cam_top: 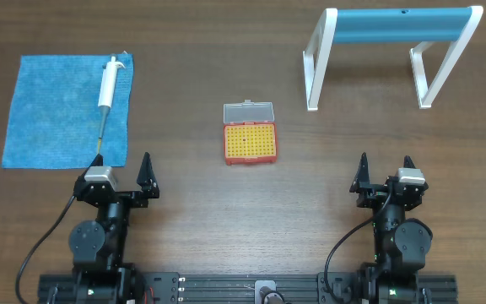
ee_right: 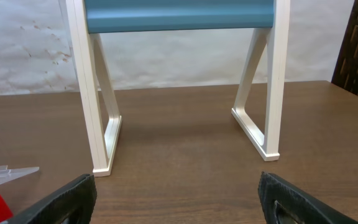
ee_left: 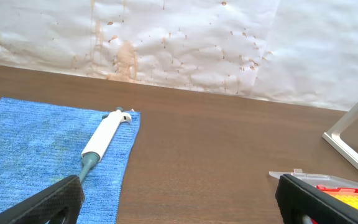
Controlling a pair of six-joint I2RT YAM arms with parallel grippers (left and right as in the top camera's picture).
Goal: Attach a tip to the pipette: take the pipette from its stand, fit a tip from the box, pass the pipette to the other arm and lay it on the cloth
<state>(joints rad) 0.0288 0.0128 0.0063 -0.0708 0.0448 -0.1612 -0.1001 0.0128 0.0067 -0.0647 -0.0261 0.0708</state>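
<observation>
**Wooden table with the pipette lying on the cloth**

Brown table [cam_top: 226, 203] seen from above. A white and blue stand [cam_top: 399, 25] sits far right. A blue cloth [cam_top: 49, 118] lies far left, with a tip box [cam_top: 250, 142] mid-table. The pipette [cam_top: 107, 84] rests along the cloth's right edge. Its long axis runs away from the arms, and its thin tip end is just beyond the left gripper [cam_top: 123, 169], the nearer one. The right gripper [cam_top: 386, 165] is well apart. Both claws are spread wide, holding nothing.

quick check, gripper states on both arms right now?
Left gripper: jaws open, holding nothing.
Right gripper: jaws open, holding nothing.
</observation>
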